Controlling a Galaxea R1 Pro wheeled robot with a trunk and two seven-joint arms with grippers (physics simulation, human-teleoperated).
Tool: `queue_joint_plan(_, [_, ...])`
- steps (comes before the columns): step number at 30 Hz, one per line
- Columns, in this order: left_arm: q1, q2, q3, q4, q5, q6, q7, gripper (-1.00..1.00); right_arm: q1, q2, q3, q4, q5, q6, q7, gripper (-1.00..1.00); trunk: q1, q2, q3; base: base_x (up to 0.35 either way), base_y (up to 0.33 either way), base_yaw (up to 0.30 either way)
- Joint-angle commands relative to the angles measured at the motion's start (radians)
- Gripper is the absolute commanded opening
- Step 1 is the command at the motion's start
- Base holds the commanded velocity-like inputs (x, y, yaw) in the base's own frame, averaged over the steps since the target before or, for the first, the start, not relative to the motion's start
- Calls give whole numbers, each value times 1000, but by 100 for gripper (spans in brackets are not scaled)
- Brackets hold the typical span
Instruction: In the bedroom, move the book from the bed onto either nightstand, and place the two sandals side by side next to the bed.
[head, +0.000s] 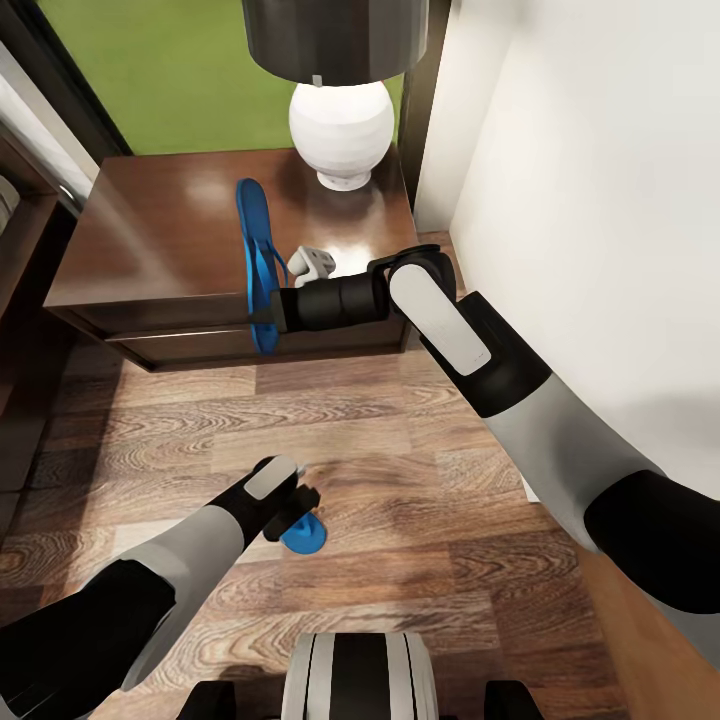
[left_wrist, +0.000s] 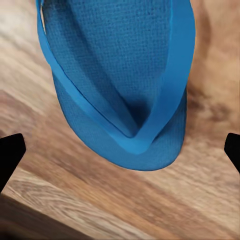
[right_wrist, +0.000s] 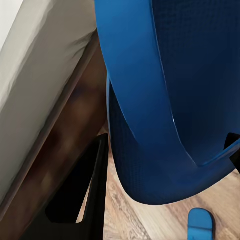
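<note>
My right gripper (head: 270, 310) is shut on one blue sandal (head: 256, 262), holding it on edge in the air in front of the nightstand (head: 150, 250). In the right wrist view this sandal (right_wrist: 165, 100) hangs close between the fingers (right_wrist: 92, 195). The other sandal (head: 305, 535) lies flat on the wood floor, partly under my left gripper (head: 298, 498). That gripper is open just above it, its fingertips (left_wrist: 10, 150) spread to either side of the sandal (left_wrist: 120, 90). The bed's off-white mattress (right_wrist: 30, 70) and dark frame lie beside the held sandal. The book is out of view.
A white lamp (head: 342, 120) and a small grey object (head: 312, 263) stand on the nightstand. A white wall (head: 600, 200) runs close along my right arm. Wood-plank floor (head: 400, 480) spreads between the nightstand and my base.
</note>
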Motion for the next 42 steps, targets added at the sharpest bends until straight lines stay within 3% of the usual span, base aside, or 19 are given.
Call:
queue_joint_plan(1, [-1,1,-4,1,2,5,4,100,-1,0,-1,0,9,3,11,-100,0,0,-1,0,0,0])
queue_joint_plan(42, [0,-1,4,5,4,8,-5,100,-1,1,0,0,9,3,11,-100,0,0,-1,0,0,0])
